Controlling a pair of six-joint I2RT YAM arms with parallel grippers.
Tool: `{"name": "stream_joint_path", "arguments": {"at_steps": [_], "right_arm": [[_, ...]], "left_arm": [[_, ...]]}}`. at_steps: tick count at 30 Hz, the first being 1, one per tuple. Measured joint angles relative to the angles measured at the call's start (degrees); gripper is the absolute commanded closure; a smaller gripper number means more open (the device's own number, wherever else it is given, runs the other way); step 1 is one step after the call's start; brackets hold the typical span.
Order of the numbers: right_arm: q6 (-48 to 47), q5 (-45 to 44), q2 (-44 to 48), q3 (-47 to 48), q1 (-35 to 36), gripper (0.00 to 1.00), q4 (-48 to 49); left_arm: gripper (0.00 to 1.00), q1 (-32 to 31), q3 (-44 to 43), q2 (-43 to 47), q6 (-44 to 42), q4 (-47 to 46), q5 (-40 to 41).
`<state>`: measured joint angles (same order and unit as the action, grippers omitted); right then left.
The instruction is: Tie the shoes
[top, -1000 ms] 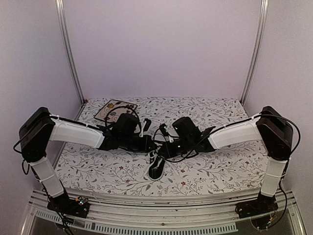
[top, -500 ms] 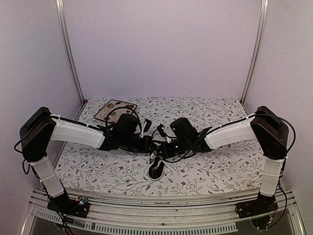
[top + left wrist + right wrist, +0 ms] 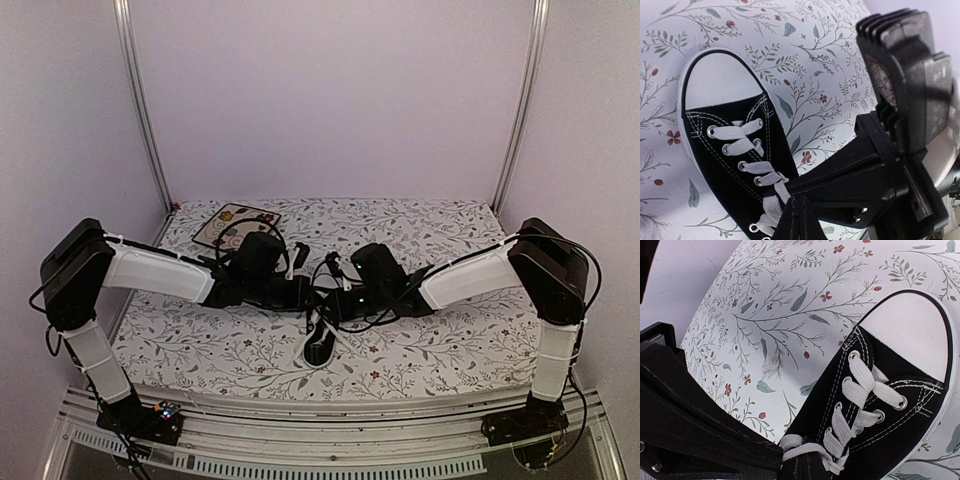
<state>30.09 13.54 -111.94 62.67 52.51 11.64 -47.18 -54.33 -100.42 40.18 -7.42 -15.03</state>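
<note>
Black canvas low-top sneaker [image 3: 320,346], one only, with white toe cap and white laces [image 3: 742,145], lies on the floral-print table [image 3: 440,340], toe toward the far edge. Two pincers meet over its lacing: left pincer [image 3: 791,215] and right pincer [image 3: 792,460], each clamped together on a lace strand. One square floral-patterned plate [image 3: 236,226] sits at the far left.

Soft, even light fills the overhead view, tinting the walls [image 3: 330,100] pale lilac and leaving only faint shadows on the table [image 3: 440,225] beneath the arms [image 3: 150,270]. Both wrist views bow strongly at their edges (the table curves away toward 12 o'clock); the sneaker [image 3: 735,150] is sharp, its white toe nearly washed out.
</note>
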Motion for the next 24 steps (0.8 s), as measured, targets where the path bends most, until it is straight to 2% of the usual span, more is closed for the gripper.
{"name": "stream_joint_path", "arguments": {"at_steps": [7,12,17,20,24], "right_arm": [[1.44,0.00,-1.36,-0.81,0.00,0.98,2.43],[2.03,-0.09,-1.38,-1.90,0.00,0.98,4.61],[2.10,-0.07,-1.38,-2.38,0.00,0.98,5.68],[2.10,-0.07,-1.38,-2.51,0.00,0.98,6.08],[2.10,-0.07,-1.38,-2.78,0.00,0.98,6.45]], "left_arm": [[0.99,0.13,0.59,-0.94,0.83,-1.29,-0.85],[0.79,0.17,0.79,-0.72,0.63,-1.16,-0.59],[0.68,0.57,0.90,1.66,-0.35,0.31,1.64],[0.66,0.96,0.96,4.00,-1.03,0.96,3.08],[0.73,2.29,1.44,4.72,-1.09,1.16,3.61]]}}
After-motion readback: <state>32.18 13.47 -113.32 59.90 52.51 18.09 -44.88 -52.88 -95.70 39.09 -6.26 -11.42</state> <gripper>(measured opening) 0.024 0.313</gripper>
